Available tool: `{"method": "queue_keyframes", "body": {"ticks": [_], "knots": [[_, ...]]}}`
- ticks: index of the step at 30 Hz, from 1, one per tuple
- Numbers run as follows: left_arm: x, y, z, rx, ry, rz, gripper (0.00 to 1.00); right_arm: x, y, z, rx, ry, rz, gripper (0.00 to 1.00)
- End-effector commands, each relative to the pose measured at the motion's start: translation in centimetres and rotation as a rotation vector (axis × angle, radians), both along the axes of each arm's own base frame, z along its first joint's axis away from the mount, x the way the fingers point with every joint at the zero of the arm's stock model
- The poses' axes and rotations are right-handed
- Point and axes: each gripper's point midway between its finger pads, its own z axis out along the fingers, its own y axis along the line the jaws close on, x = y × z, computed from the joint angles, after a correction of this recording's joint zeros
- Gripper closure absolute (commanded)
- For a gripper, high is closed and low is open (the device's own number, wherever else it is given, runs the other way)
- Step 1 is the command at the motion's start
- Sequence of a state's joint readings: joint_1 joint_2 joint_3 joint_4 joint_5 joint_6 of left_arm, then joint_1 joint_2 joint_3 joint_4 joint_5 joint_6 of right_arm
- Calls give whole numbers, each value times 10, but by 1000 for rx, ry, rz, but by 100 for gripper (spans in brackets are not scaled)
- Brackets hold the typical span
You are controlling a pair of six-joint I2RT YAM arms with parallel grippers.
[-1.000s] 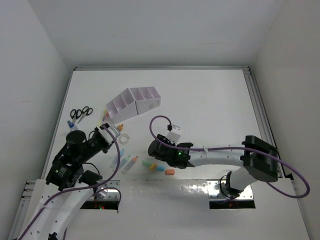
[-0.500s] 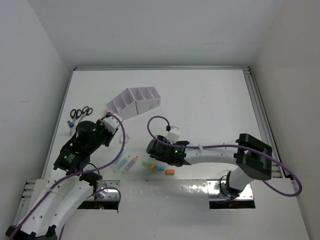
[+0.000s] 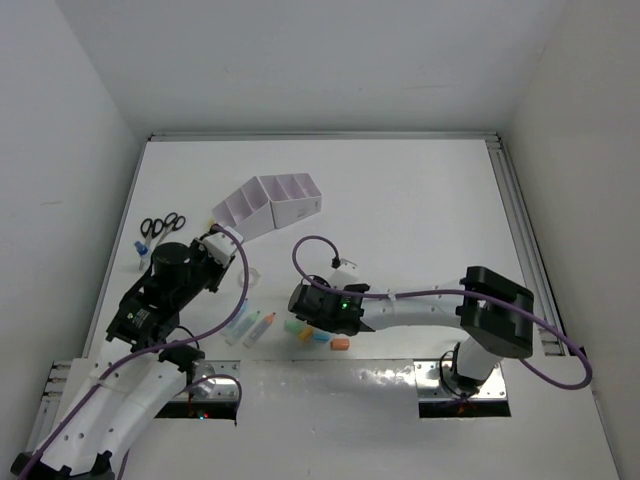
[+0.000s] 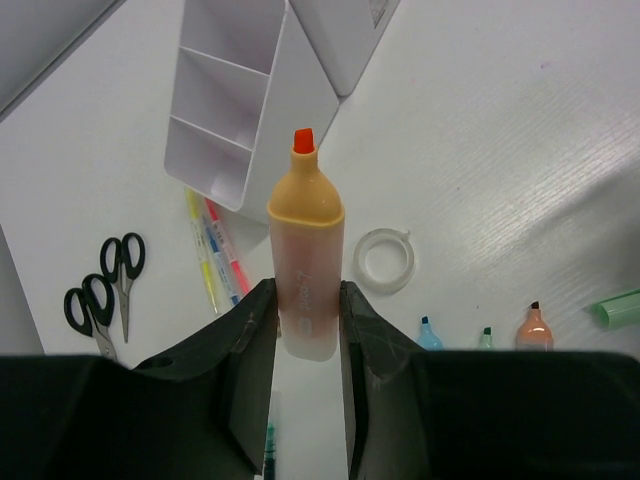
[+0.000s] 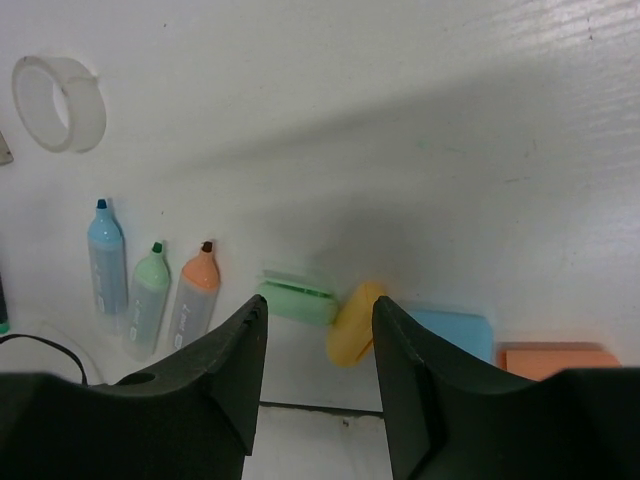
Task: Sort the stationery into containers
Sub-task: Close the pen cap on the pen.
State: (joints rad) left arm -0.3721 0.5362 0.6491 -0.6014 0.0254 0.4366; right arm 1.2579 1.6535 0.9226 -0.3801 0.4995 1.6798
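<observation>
My left gripper (image 4: pixel 308 300) is shut on an uncapped orange highlighter (image 4: pixel 306 230), held above the table with its tip pointing toward the lilac-white organiser (image 4: pixel 225 120). In the top view the left gripper (image 3: pixel 215 250) is just in front of the organiser (image 3: pixel 270 205). My right gripper (image 5: pixel 320 310) is open and low over the loose caps. A green cap (image 5: pixel 297 300) and a yellow cap (image 5: pixel 355 322) lie between its fingers. A blue piece (image 5: pixel 450 335) and an orange piece (image 5: pixel 555 358) lie to the right.
Blue (image 5: pixel 104 265), green (image 5: pixel 148 290) and orange (image 5: pixel 192 295) highlighters lie left of the caps. A clear tape ring (image 4: pixel 386 260), thin pens (image 4: pixel 215 250) and black scissors (image 4: pixel 100 290) lie near the organiser. A blue-capped bottle (image 3: pixel 142 246) stands at the left edge.
My left arm has swung forward toward the organiser with the orange highlighter, then held still. My right gripper has moved only a little, over the caps.
</observation>
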Motion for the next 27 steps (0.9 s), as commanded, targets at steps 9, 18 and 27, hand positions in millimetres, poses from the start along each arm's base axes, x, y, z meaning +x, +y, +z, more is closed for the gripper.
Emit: {"method": "queue_keyframes", "body": {"ticks": [9,18,27], "knots": [[2,0,23,-15,-84,-2,100,-11,4,-12,12,35,-56,54],[-1,2,23,-8,-92,-7,100,-8,-2,-18,-19,20,-71,55],[-2,4,19,-2,-91,1,100,-18,-4,-28,-31,55,-80,55]]}}
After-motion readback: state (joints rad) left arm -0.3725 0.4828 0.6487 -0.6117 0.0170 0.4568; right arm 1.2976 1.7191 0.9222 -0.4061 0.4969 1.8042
